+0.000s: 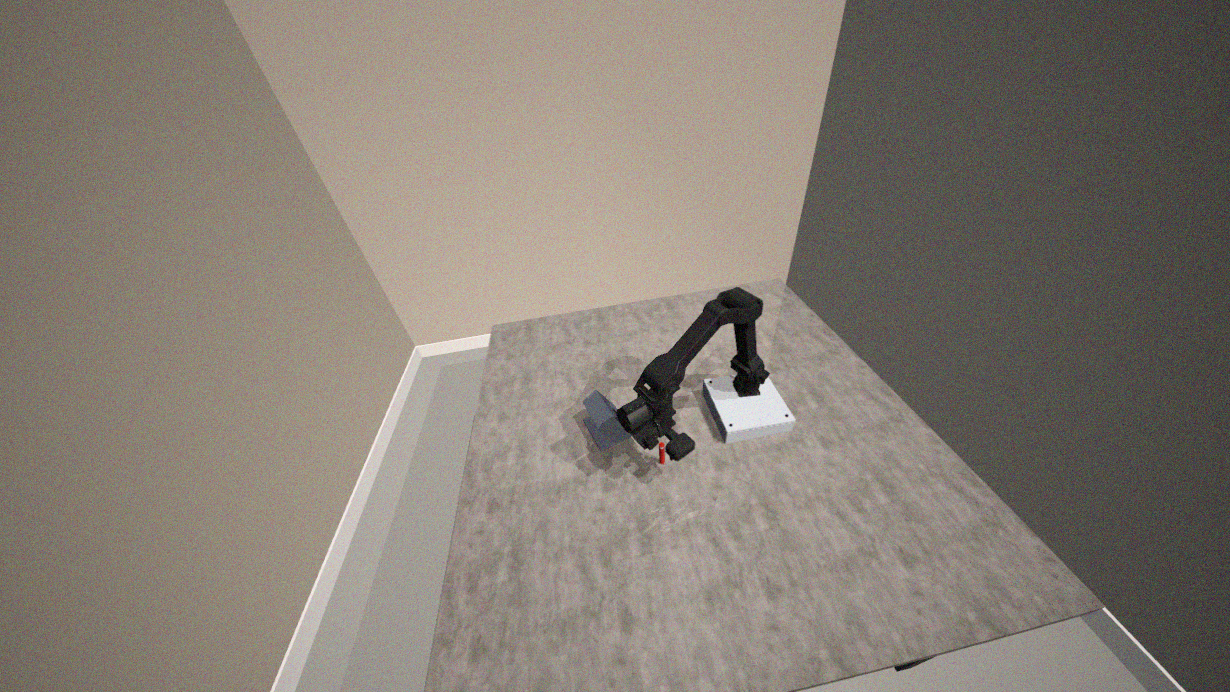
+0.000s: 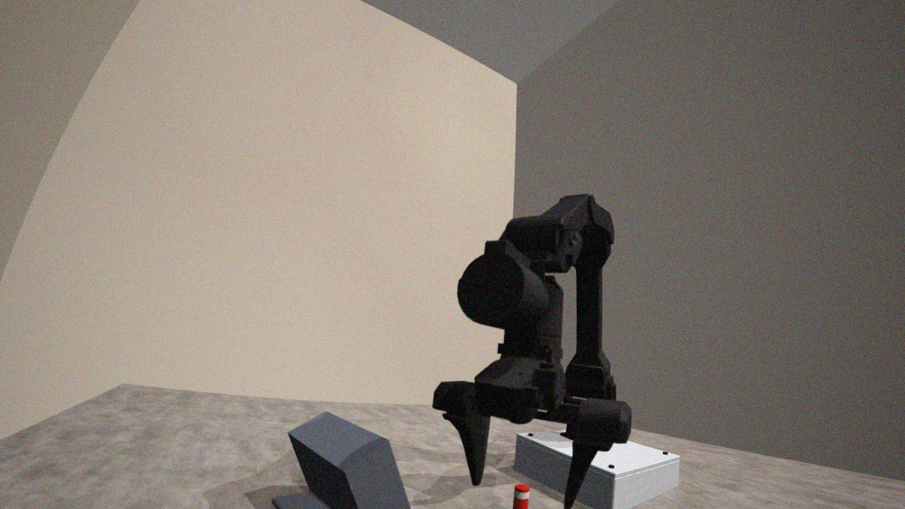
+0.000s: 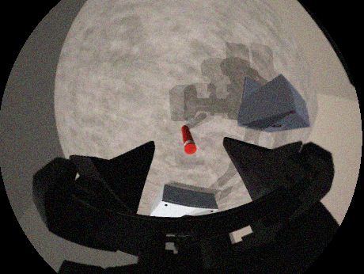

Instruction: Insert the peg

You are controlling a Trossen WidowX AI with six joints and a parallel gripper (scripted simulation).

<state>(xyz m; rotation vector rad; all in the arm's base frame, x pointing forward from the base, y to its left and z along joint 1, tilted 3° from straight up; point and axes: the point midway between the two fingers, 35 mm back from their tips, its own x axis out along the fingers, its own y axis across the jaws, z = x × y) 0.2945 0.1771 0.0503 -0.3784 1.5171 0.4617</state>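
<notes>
Objects numbered three: one red peg (image 3: 187,140), one sloped panel (image 3: 273,104), one base box (image 1: 746,411). One gripper (image 2: 524,485) hung spread and empty above the peg, panel at its two o'clock in the wrist view.

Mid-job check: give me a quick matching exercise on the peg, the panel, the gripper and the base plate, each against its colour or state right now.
Things:
1. peg
2. panel
3. gripper
4. base plate

States:
A. white, under the arm's foot
B. open, holding nothing
C. red, upright on the table
D. blue-grey, sloped

Pairs: 1-C, 2-D, 3-B, 4-A
</notes>
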